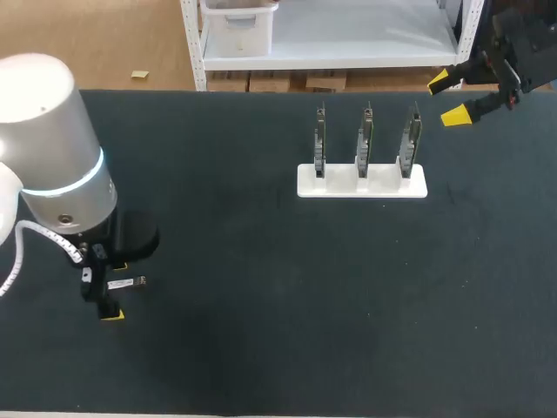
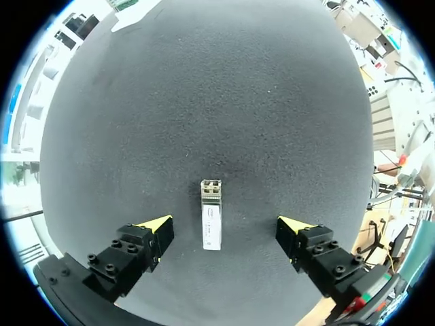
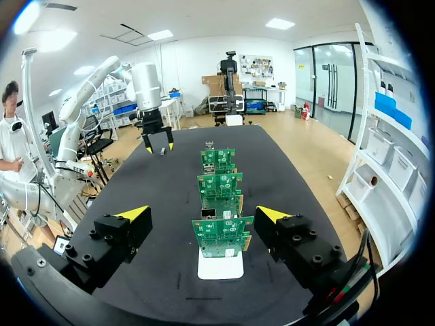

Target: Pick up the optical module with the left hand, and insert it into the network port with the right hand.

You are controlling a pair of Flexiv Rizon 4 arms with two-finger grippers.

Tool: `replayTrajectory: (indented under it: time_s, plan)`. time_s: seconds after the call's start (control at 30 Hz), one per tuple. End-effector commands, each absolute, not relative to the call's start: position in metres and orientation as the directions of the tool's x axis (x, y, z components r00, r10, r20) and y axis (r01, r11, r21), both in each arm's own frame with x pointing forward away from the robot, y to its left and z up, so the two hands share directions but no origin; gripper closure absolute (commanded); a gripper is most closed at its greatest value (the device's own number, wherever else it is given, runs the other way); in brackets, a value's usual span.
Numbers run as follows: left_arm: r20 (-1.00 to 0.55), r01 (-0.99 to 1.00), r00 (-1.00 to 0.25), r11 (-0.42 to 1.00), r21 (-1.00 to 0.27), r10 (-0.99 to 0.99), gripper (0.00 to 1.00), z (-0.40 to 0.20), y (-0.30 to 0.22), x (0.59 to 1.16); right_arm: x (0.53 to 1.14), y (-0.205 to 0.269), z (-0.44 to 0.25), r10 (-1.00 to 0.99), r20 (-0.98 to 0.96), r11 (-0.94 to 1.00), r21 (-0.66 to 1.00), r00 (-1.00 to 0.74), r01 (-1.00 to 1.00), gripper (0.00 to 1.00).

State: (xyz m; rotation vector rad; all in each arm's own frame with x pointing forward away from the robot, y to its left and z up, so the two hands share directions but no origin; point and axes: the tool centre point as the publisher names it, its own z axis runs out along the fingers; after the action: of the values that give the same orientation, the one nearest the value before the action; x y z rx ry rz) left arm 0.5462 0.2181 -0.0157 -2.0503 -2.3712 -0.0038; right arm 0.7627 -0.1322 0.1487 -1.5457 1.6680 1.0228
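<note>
The optical module, a small silver metal block, lies flat on the dark table mat between the open fingers of my left gripper, touching neither. In the head view the module sits at the left, just under my left gripper. Three green circuit boards with network ports stand upright in a white holder at the back middle. My right gripper hangs open above the table's far right, behind the boards. In the right wrist view, the boards stand ahead of my open right gripper.
The dark mat covers the whole table. My left arm's white body looms over the left side. The white holder stands about a hand's width from the back edge.
</note>
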Motion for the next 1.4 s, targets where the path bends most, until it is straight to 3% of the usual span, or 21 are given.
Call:
replayTrajectory:
  time_s: [0.03, 0.17, 0.2, 0.23, 0.27, 0.33, 0.37, 1.13, 1.4]
  plan:
    - [0.01, 0.989, -0.151, 0.151, -0.002, 0.989, 0.0, -0.019, 0.218, 0.549, 0.763, -0.132, 0.148, -0.497, -0.861, 0.006, 0.118, -0.105, -0.993, 0.0]
    - [0.0, 0.988, -0.151, 0.151, -0.022, 0.988, 0.03, -0.022, 0.219, 0.549, 0.763, -0.132, 0.148, -0.497, -0.861, 0.006, 0.118, -0.105, -0.993, 0.0]
    - [-0.003, 0.988, -0.154, 0.154, -0.023, 0.988, 0.31, -0.023, 0.219, 0.549, 0.763, -0.132, 0.148, -0.497, -0.861, 0.006, 0.118, -0.105, -0.993, 0.0]
    - [-0.004, 0.988, -0.154, 0.154, -0.024, 0.988, 0.5, -0.023, 0.219, 0.548, 0.763, -0.132, 0.148, -0.497, -0.861, 0.006, 0.118, -0.105, -0.993, 0.0]
    - [-0.004, 0.988, -0.152, 0.152, -0.027, 0.988, 0.55, -0.024, 0.219, 0.549, 0.763, -0.132, 0.148, -0.497, -0.861, 0.006, 0.118, -0.105, -0.993, 0.0]
    - [-0.002, 0.988, -0.15, 0.15, -0.029, 0.989, 0.8, -0.024, 0.219, 0.549, 0.763, -0.132, 0.148, -0.497, -0.861, 0.006, 0.118, -0.105, -0.993, 0.0]
    - [0.0, 0.989, -0.148, 0.148, -0.029, 0.989, 0.99, -0.024, 0.219, 0.549, 0.763, -0.132, 0.148, -0.497, -0.861, 0.006, 0.118, -0.105, -0.993, 0.0]
    - [0.016, 0.992, -0.122, 0.122, -0.033, 0.992, 1.0, -0.02, 0.208, 0.554, 0.763, -0.132, 0.148, -0.497, -0.861, 0.006, 0.118, -0.105, -0.993, 0.0]
    - [-0.1, 0.983, -0.183, 0.185, 0.002, 0.978, 1.0, -0.004, 0.192, 0.571, 0.763, -0.132, 0.148, -0.497, -0.861, 0.006, 0.118, -0.105, -0.993, 0.0]
